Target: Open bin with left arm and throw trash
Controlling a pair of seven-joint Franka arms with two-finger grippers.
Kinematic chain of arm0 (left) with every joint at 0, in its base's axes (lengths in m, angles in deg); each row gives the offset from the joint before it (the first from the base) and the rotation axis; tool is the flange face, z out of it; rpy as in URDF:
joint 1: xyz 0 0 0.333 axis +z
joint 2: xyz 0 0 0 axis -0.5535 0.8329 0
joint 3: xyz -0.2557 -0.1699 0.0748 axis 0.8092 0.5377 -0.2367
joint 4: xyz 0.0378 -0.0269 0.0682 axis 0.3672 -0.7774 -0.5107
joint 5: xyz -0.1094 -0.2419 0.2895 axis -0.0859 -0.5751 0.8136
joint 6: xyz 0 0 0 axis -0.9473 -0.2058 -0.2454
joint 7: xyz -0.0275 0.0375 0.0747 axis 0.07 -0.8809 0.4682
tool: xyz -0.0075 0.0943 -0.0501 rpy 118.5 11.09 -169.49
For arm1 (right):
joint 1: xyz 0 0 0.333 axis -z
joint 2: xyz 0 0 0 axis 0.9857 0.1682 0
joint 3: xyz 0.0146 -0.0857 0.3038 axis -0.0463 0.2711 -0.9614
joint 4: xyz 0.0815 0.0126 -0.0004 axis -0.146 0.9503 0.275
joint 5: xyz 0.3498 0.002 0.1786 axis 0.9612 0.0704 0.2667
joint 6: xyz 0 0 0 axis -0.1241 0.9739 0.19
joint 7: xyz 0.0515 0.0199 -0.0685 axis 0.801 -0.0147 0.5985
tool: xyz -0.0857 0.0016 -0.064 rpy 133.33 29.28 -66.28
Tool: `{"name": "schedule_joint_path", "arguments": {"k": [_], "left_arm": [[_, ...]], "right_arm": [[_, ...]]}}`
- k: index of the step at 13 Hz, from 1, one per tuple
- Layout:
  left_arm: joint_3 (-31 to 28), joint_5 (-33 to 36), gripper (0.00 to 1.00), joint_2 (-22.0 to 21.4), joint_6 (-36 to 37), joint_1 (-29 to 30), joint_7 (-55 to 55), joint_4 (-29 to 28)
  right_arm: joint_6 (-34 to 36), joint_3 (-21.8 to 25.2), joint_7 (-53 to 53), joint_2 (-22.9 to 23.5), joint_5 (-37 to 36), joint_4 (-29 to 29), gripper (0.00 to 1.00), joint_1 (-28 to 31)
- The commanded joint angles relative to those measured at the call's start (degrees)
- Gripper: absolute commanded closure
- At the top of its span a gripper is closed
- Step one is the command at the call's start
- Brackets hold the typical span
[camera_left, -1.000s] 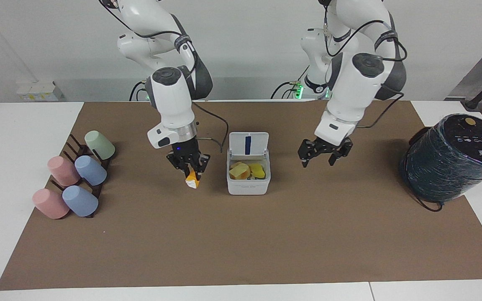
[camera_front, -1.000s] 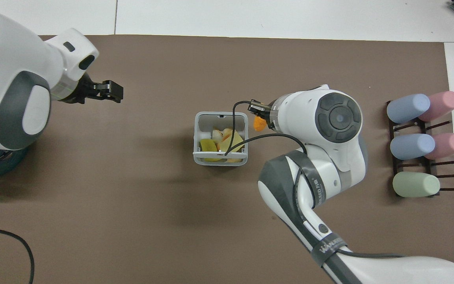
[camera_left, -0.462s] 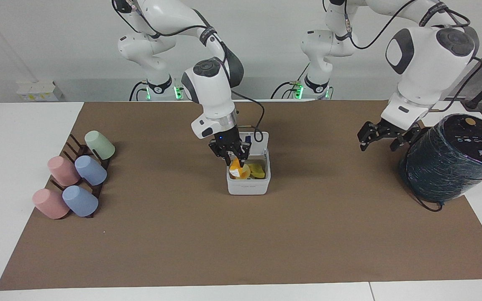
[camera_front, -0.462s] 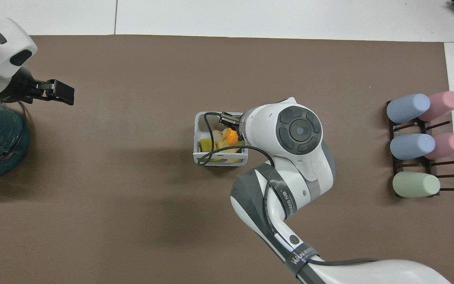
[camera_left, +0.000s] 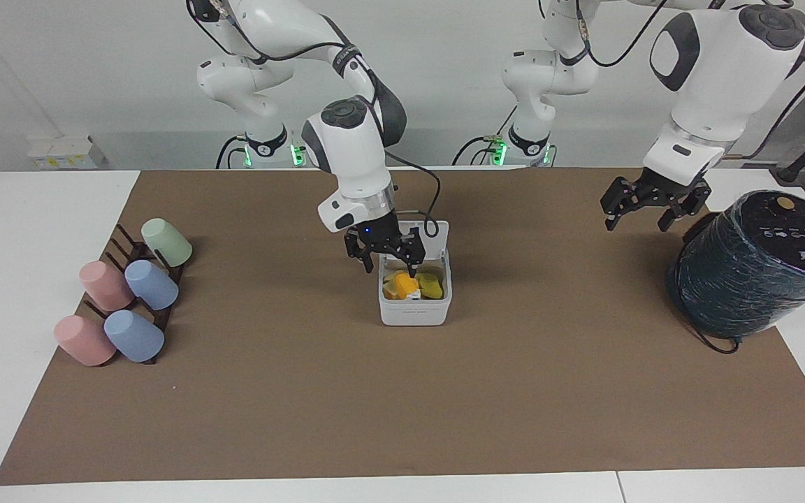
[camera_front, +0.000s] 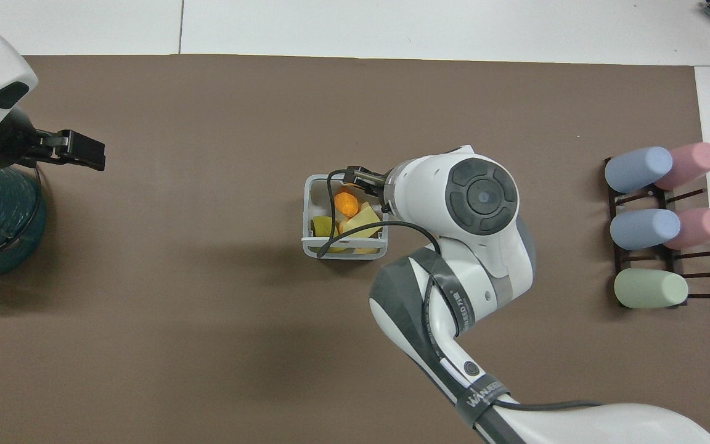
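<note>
The white bin [camera_left: 414,312] stands mid-mat with its lid [camera_left: 439,235] up; it also shows in the overhead view [camera_front: 307,213]. The orange scrap [camera_left: 406,285] [camera_front: 346,202] lies inside it, beside the pale yellow scrap [camera_front: 365,218] and the bright yellow scrap [camera_left: 431,284] [camera_front: 322,227]. My right gripper [camera_left: 383,261] [camera_front: 356,179] hangs open and empty just over the bin's mouth. My left gripper [camera_left: 636,221] [camera_front: 84,150] is open and empty, up in the air over the mat beside the dark cylinder.
A big dark wrapped cylinder [camera_left: 755,262] stands at the left arm's end of the table. A dark rack [camera_left: 138,255] with several pastel cups [camera_left: 151,284] lies at the right arm's end. A black cable [camera_front: 355,231] hangs over the bin.
My right gripper has opened and the orange scrap has dropped into the bin. My left gripper has lifted a little beside the cylinder.
</note>
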Motion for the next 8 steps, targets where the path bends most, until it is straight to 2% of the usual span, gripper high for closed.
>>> {"name": "schedule_joint_path", "arguments": {"k": [1,5,8], "left_arm": [[0.05,1.45,0.00,-1.72,-0.02,0.78,-0.23,-2.53],[0.05,1.45,0.00,-1.99,-0.37,0.88,-0.31,-3.33],[0.05,1.45,0.00,-2.07,-0.37,0.88,-0.31,-3.50]], "right_arm": [[3.47,-0.27,3.85,-3.68,-0.04,0.30,0.00,4.57],[11.37,-0.27,9.56,-10.62,-0.13,0.39,0.00,12.48],[14.82,-0.19,16.31,-13.71,-1.79,0.12,0.00,18.28]]}}
